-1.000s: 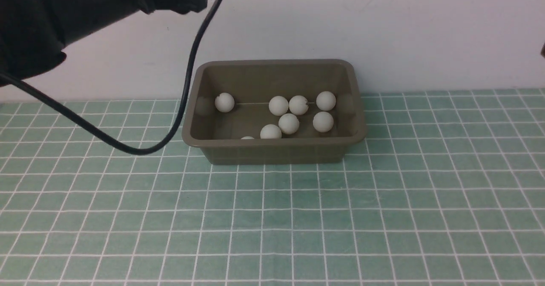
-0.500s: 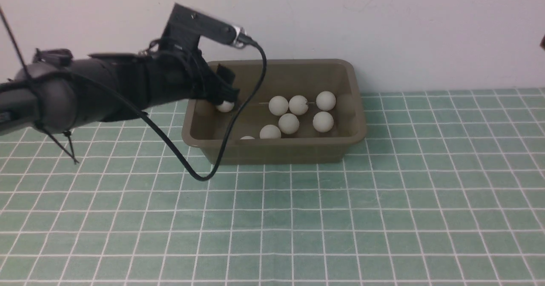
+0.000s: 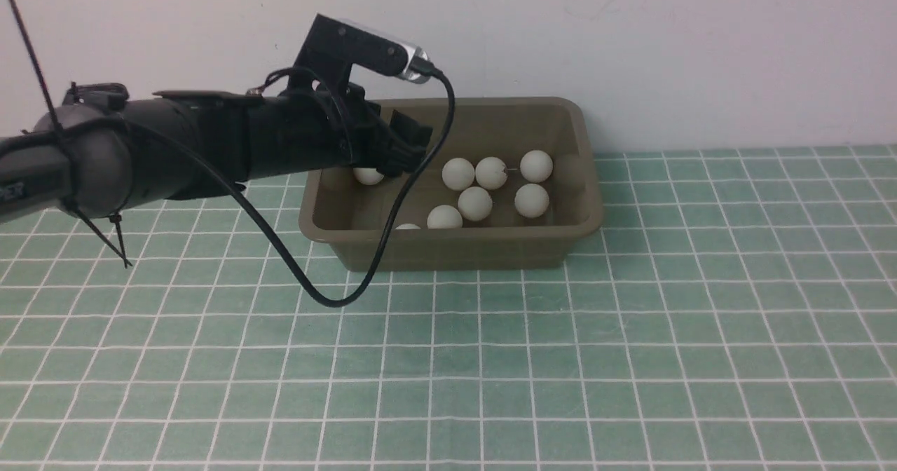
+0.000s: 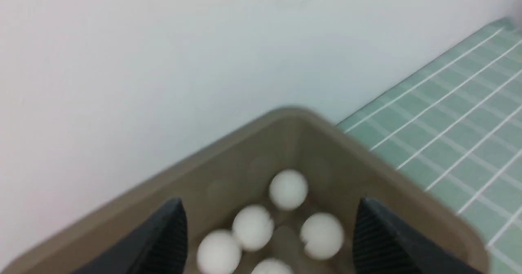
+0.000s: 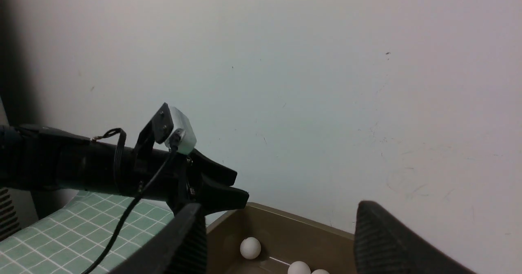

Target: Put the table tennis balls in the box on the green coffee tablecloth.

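Table tennis balls [image 3: 475,204] in the brown box [image 3: 448,250], lying clear of both grippers. Left gripper [image 4: 271,237] over the box, spread wide, holding nothing. Right gripper [image 5: 281,241] spread too, well away from the box.

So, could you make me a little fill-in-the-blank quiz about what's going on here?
The table tennis balls lie inside the olive-brown plastic ____.
The green tablecloth is patterned with thin ____ lines.
Of the robot's two arms, the ____ one shows in the front view.
Between the left gripper's fingers, seen from its own wrist, there is a wide ____.

Missing words: tub; white; left; gap
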